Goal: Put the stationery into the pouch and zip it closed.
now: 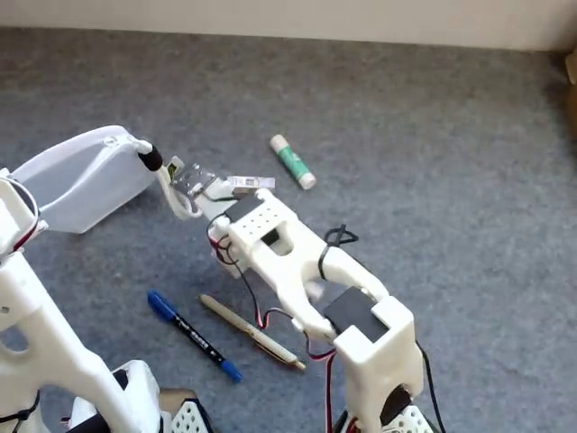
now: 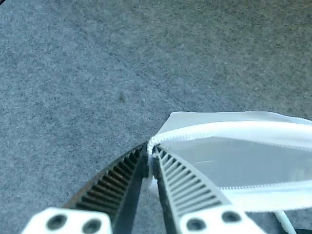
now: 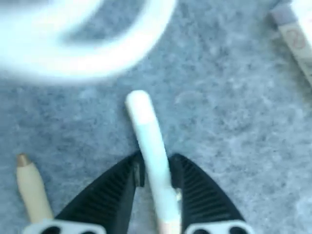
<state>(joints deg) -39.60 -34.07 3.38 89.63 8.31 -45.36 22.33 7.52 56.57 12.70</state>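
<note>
The left gripper [image 2: 148, 152] sits low at the far left, fingers clamped on the pouch [image 1: 81, 180] rim. The right arm stretches forward, and the right gripper [image 3: 157, 160] pinches one white marker [image 3: 146, 131] by the pouch mouth. Loose on the table [image 1: 451, 135] are one glue stick [image 1: 293, 162] and two pens: one blue pen [image 1: 194, 336], one beige pen [image 1: 252, 332].

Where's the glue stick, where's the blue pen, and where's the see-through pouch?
glue stick [image 1: 292, 160], high view, on the middle of its green label.
blue pen [image 1: 193, 335], high view, on the middle of its dark barrel.
pouch [image 1: 77, 185], high view, on its clear side wall.
</note>
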